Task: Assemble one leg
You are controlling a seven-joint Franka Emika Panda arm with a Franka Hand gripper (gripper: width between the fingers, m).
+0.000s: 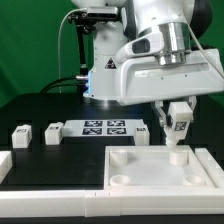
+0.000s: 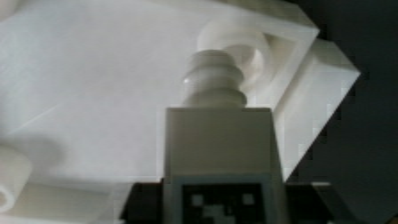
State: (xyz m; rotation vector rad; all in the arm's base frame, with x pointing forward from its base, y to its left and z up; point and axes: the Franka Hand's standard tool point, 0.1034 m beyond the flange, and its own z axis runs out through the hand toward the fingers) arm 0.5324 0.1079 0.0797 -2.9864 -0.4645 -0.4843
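My gripper (image 1: 178, 121) is shut on a white leg (image 1: 179, 131) with a black-and-white tag on its face. It holds the leg upright just above the far right corner of the big flat white panel (image 1: 150, 170). In the wrist view the leg (image 2: 222, 130) runs away from the camera, its stepped round tip pointing at the panel's round corner socket (image 2: 263, 60). The dark fingers (image 2: 150, 205) press on both sides of the tagged end. I cannot tell whether the tip touches the socket.
Two more white legs (image 1: 21, 134) (image 1: 52, 133) lie on the black table at the exterior view's left. The marker board (image 1: 105, 127) lies behind the panel. A white raised border (image 1: 60, 195) runs along the near edge.
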